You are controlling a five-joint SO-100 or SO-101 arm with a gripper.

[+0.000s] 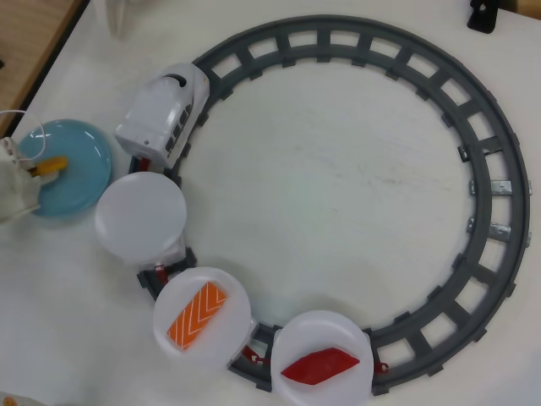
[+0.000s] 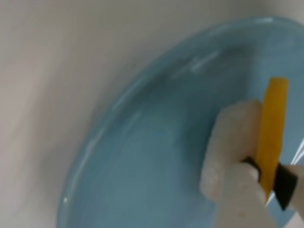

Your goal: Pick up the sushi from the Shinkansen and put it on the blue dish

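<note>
The white pincer [image 1: 38,172] grips the small yellow-orange oblong sushi piece [image 2: 271,135] edge-on, just over the round glossy light-blue dish [image 1: 80,161] at the left of the white surface [image 1: 338,186] in the overhead view. Just right of the dish, the white toy Shinkansen engine [image 1: 165,110] stands on the grey circular track [image 1: 499,220]. Behind it trail round white plates, one empty [image 1: 139,216], one with an orange chevron piece [image 1: 197,315], one with a dark red diamond piece [image 1: 319,365].

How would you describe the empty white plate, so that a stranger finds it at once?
Follow the grey track to the white train. The first round plate behind it is the one. Unlike the next two plates, it carries no sushi.
</note>
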